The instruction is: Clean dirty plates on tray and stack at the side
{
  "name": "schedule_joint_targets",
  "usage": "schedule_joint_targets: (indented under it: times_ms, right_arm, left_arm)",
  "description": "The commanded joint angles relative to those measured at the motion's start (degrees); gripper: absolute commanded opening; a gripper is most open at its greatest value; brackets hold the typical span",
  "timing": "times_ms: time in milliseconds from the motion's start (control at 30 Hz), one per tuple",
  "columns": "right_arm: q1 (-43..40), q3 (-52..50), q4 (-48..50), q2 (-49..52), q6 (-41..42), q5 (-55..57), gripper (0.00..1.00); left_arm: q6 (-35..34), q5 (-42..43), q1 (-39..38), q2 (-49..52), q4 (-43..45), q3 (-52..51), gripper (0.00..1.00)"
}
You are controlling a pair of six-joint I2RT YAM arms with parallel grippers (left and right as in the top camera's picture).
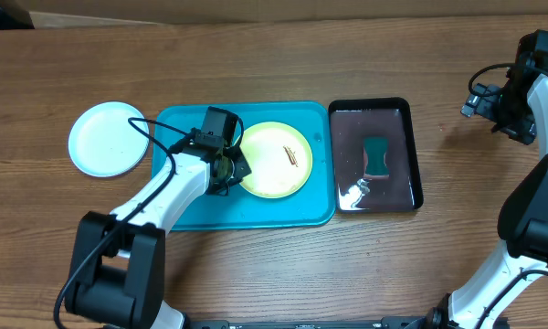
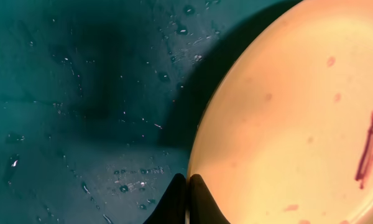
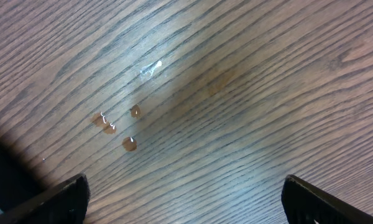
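The yellow-green plate (image 1: 276, 161) lies on the turquoise tray (image 1: 256, 212), with brown smears near its middle. My left gripper (image 1: 230, 170) is at the plate's left rim. In the left wrist view its fingers (image 2: 188, 186) are shut on the rim of the plate (image 2: 286, 112), over the wet tray floor (image 2: 81, 93). A pale plate (image 1: 110, 139), white with a light blue edge, lies on the table left of the tray. A third plate does not show separately. My right gripper (image 1: 504, 117) is open and empty over bare wood at the far right (image 3: 185, 183).
A black glossy tray (image 1: 347, 123) holding water and a green sponge (image 1: 376, 157) stands right of the turquoise tray. Several water drops (image 3: 115, 127) lie on the wood under my right gripper.
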Motion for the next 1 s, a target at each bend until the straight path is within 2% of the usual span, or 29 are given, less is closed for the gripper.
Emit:
schedule_joint_targets:
  times_ms: [0, 333, 500, 600, 667, 733, 833, 967]
  right_arm:
    - [0.15, 0.83, 0.17, -0.81, 0.44, 0.26, 1.00]
    - [0.15, 0.81, 0.22, -0.81, 0.48, 0.00, 1.00]
    - [0.15, 0.83, 2.54, -0.81, 0.66, -8.28, 1.00]
    - [0.15, 0.83, -0.96, -0.81, 0.52, -11.54, 1.00]
    - [0.13, 1.38, -1.55, -1.05, -3.45, -11.85, 1.00]
    - [0.04, 3.72, -3.06, -1.99, -6.21, -13.94, 0.86]
    - [0.94, 7.98, -5.97, -3.56, -6.27, -14.08, 0.72]
    - [4.98, 12.74, -10.56, -6.93, -6.32, -15.02, 0.68]
  left_arm:
    - [0.70, -0.96, -0.44, 2.19, 0.50, 0.94, 0.04]
    - [0.74, -0.11, -0.44, 3.39, 1.46, 0.94, 0.04]
    - [1.14, -0.11, -0.42, 3.39, 1.46, 0.94, 0.04]
    - [1.14, 0.52, -0.42, 3.39, 1.49, 0.94, 0.04]
    - [1.14, 0.61, -0.42, 3.39, 1.62, 0.94, 0.04]
    - [1.16, 0.94, -0.42, 3.39, 1.62, 0.94, 0.04]
    - [1.18, 0.85, -0.42, 3.39, 1.60, 0.94, 0.04]
    - [1.11, 0.74, -0.44, 3.39, 1.70, 0.94, 0.04]
